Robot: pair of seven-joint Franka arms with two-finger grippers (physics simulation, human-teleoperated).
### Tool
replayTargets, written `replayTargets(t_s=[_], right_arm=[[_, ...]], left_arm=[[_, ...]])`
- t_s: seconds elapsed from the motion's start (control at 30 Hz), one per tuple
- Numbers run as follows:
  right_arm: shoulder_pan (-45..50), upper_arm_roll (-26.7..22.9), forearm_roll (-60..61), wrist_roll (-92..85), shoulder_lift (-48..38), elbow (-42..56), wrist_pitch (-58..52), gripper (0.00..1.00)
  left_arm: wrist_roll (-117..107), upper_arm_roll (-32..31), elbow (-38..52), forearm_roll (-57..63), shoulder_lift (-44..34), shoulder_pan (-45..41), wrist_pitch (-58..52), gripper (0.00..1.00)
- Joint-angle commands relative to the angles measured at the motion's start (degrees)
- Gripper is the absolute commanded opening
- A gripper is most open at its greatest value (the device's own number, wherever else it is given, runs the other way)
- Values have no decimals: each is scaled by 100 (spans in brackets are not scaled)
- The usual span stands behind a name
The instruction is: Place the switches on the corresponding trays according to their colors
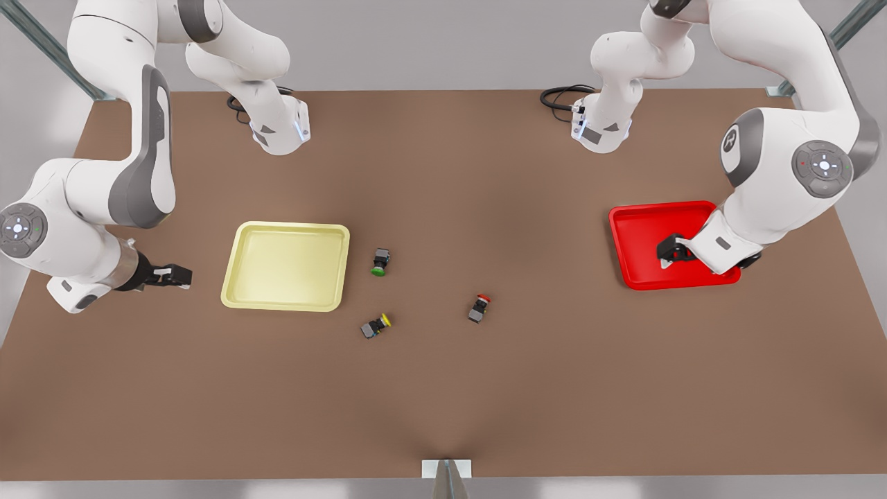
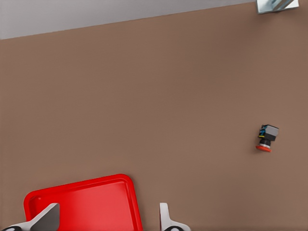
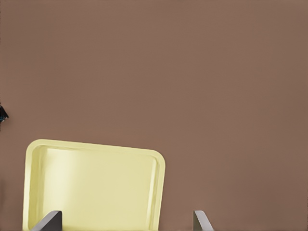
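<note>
The pale yellow tray lies left of centre in the front view, the bright red tray at the front view's right. On the bare table between them lie the yellow-capped switch and the red-capped switch, both on their sides. My left gripper hovers over the red tray, open and empty; the red switch lies well off from it. My right gripper waits just outside the yellow tray's outer edge, open with nothing between its fingers, facing the yellow tray.
A third switch with a green cap lies just beside the yellow tray, toward the table's middle. The two arm bases stand at the table's far edge with black cables. A metal bracket sits at the near edge.
</note>
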Motion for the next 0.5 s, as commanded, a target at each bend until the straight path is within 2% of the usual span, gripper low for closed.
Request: replayTargets(t_s=[0.0,0.07,0.17,0.23,0.3,0.47], right_arm=[[9,9,-1,35,20,11,11,100],[167,-9,-1,70,196,151,-15,100],[483,0,-1,1482,363,160,29,100],[598,26,-9,2494,767,318,125,100],[1046,9,-10,3637,1294,854,143,100],[1775,-18,-1,6328,1980,1496,328,100]], left_arm=[[0,0,0,10,0,-9,-9,100],[0,-27,-9,18,17,-36,0,100],[35,-123,-26,1,394,-571,105,100],[18,-141,-343,-69,693,-1081,755,100],[-210,-141,-334,-87,1141,-1512,1256,100],[-1898,-141,-281,-78,2188,-2540,2443,100]])
